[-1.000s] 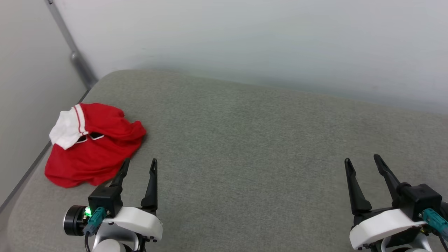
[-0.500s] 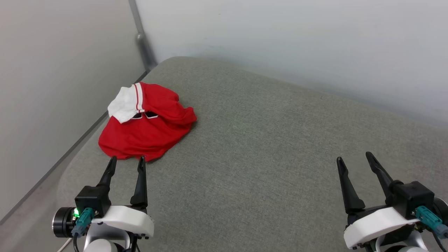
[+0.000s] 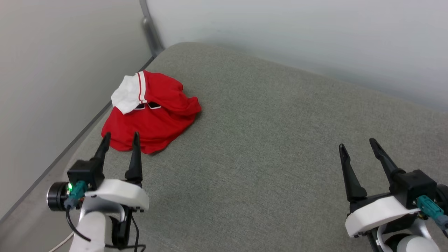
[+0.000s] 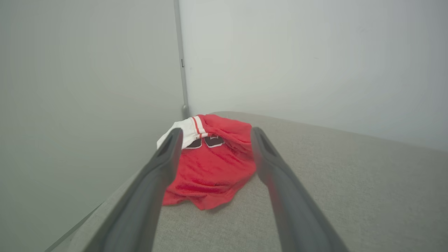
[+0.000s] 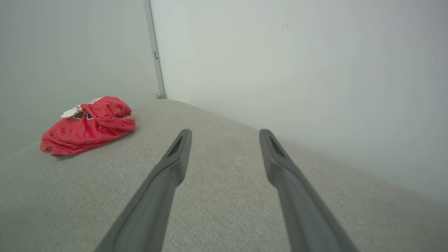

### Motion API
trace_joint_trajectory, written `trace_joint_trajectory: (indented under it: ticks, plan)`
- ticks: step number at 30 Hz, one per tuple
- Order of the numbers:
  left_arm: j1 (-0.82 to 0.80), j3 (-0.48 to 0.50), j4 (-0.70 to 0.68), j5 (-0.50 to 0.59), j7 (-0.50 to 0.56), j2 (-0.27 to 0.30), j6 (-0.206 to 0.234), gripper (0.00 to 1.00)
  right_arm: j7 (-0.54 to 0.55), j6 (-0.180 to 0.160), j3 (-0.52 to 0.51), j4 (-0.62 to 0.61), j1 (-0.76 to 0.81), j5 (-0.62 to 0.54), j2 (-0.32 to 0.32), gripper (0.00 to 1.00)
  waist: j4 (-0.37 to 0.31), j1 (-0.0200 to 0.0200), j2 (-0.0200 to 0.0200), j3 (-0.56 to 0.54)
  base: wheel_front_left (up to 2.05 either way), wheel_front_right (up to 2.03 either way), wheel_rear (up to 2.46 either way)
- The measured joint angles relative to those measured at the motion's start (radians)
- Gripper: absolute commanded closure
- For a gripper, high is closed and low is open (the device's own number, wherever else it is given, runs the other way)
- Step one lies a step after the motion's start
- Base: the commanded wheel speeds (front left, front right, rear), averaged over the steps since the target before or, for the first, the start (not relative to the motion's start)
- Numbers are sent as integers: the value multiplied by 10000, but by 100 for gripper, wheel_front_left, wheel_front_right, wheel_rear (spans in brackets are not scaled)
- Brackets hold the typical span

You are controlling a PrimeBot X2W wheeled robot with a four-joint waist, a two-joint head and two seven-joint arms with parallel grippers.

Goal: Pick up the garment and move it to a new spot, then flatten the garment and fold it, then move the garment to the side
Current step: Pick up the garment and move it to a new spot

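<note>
- Garment (image 3: 150, 119): red shirt lying in a crumpled heap at the far left corner of the grey padded surface (image 3: 266, 140), close to its left edge.
- White sleeve (image 3: 126, 96) with red striped trim sits on top at the heap's far left. Just beside it, two bits of black white-edged print (image 3: 148, 105) peek from under a red fold.
- Left gripper (image 3: 121, 134): fingers spread apart, nothing between them, pointing at the garment's near hem. In the head view the tips overlap the hem. In the left wrist view the heap sits framed between the two fingers. Touching the cloth or not: not touching.
- Right gripper (image 3: 356, 143): fingers likewise parted and empty, over bare padding at the right, well apart from the garment. In the right wrist view the heap lies far off to the left.
- Surround: pale left wall (image 3: 52, 52) and back wall (image 3: 297, 35) meet behind the garment at a grey corner strip (image 3: 150, 31).
</note>
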Motion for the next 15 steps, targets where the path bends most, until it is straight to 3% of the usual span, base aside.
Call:
trace_joint_trajectory:
  ticks: [7, 15]
  plan:
    - [-2645, -46, 1584, -721, 842, 658, -92, 0, 313, 0, 84, -435, -625, -497, -230, 0, -290, 0, 0, 901, 0, 0, 0]
    - [-4714, -786, 3507, -2502, 3912, 2111, -136, 0, 439, 0, 268, -769, -1380, -583, -481, 0, -980, 1, 0, 2195, 0, 0, 0]
